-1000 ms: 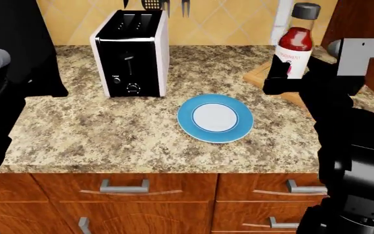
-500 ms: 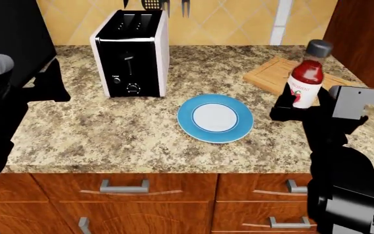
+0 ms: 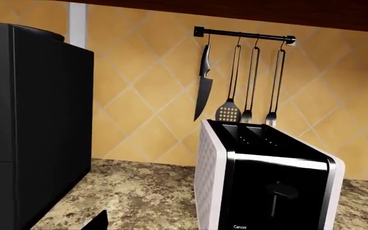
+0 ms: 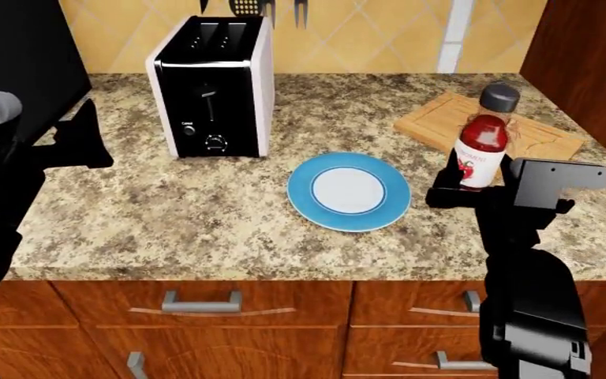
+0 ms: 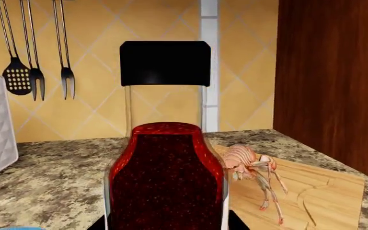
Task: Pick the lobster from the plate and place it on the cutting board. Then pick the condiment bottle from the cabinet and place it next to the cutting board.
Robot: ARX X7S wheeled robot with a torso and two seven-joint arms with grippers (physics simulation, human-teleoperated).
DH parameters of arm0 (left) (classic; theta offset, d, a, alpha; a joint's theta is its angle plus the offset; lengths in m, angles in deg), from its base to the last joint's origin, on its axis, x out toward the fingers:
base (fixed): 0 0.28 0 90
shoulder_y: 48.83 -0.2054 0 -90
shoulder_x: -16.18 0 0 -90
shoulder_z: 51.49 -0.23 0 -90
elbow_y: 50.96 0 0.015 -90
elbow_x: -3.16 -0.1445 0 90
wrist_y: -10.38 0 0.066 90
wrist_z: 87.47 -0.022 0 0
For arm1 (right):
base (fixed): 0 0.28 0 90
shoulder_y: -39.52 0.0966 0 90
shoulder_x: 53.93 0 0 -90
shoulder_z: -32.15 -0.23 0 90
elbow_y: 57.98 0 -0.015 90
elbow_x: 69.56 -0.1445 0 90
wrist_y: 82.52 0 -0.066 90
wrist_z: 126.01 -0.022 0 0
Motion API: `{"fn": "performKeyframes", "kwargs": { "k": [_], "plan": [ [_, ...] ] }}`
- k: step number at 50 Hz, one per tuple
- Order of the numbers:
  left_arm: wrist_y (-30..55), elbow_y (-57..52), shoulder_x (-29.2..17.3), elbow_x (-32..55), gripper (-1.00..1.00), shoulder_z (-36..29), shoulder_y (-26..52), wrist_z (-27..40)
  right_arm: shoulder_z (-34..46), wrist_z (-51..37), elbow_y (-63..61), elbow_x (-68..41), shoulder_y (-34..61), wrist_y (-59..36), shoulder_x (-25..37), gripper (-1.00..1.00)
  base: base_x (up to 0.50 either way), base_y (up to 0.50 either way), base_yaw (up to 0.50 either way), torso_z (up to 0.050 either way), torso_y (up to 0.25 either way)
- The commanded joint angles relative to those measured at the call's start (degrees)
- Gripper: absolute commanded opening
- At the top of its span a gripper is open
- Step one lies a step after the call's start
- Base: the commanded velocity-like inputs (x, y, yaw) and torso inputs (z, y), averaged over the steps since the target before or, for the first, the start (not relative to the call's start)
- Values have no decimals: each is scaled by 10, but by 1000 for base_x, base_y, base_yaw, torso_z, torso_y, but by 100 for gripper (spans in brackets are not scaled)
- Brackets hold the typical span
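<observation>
My right gripper point(image 4: 469, 186) is shut on the condiment bottle point(image 4: 482, 148), dark red with a grey cap, and holds it upright low over the counter by the cutting board's point(image 4: 442, 120) near edge. The bottle's base is hidden. In the right wrist view the bottle point(image 5: 165, 182) fills the middle, with dark finger tips on both sides. The lobster point(image 5: 251, 165) lies on the cutting board point(image 5: 318, 199) behind it. The blue-rimmed plate point(image 4: 301, 192) is empty, left of the bottle. My left gripper point(image 4: 76, 140) hovers open and empty at the counter's left.
A black-and-white toaster point(image 4: 214, 87) stands at the back left of the counter and also shows in the left wrist view point(image 3: 267, 177). A tall black appliance point(image 3: 30, 120) is at the far left. A wooden cabinet side point(image 4: 587, 55) rises at the right. A knife and utensils point(image 3: 235, 76) hang on the wall.
My right gripper has come down and toward me with the bottle, from high over the board to low beside its near edge. The left gripper shifted slightly at first, then stayed still.
</observation>
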Motion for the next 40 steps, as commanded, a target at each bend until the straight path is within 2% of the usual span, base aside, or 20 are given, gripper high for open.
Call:
{"fn": "performKeyframes", "kwargs": {
  "k": [1, 40],
  "plan": [
    [-3, 3, -1, 1, 100, 0, -1, 0, 11, -5, 30, 11, -1, 32, 5, -100, 0, 0, 0, 0, 0],
    [-3, 3, -3, 8, 100, 1, -3, 4, 26, -49, 92, 25, -15, 70, 23, -100, 0, 0, 0, 0, 1]
  ]
}}
